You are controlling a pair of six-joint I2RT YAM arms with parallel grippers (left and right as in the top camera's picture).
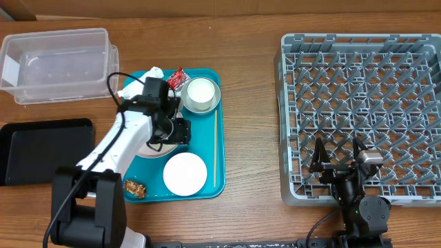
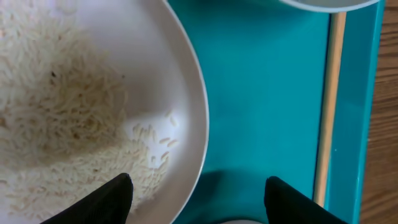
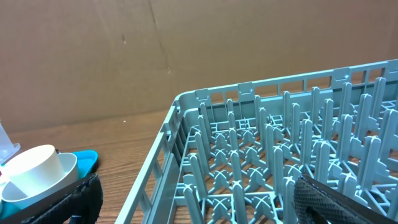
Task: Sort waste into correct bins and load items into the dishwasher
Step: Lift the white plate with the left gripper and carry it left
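Note:
The round plate (image 2: pixel 180 74) holds loose white rice (image 2: pixel 68 106) and lies on the teal serving tray (image 2: pixel 267 106). My left gripper (image 2: pixel 199 190) is open and straddles the plate's rim, one finger over the rice and the other over the tray. From overhead, the left gripper (image 1: pixel 179 131) hides most of the plate (image 1: pixel 160 149). A white cup (image 1: pixel 200 93) stands in a grey-rimmed bowl (image 1: pixel 215 102). A small bowl (image 1: pixel 185 172), a brown lump (image 1: pixel 134 188), a red-and-white wrapper (image 1: pixel 178 79) and a napkin (image 1: pixel 141 83) also sit on the tray. My right gripper (image 1: pixel 339 160) is open over the grey dish rack (image 1: pixel 365 89), near its front left corner.
A clear tub (image 1: pixel 58 62) stands at the back left, and a black tray (image 1: pixel 41 148) lies in front of it. A thin wooden stick (image 1: pixel 214 148) lies along the teal tray's right side. In the right wrist view, upright pegs (image 3: pixel 280 155) fill the rack.

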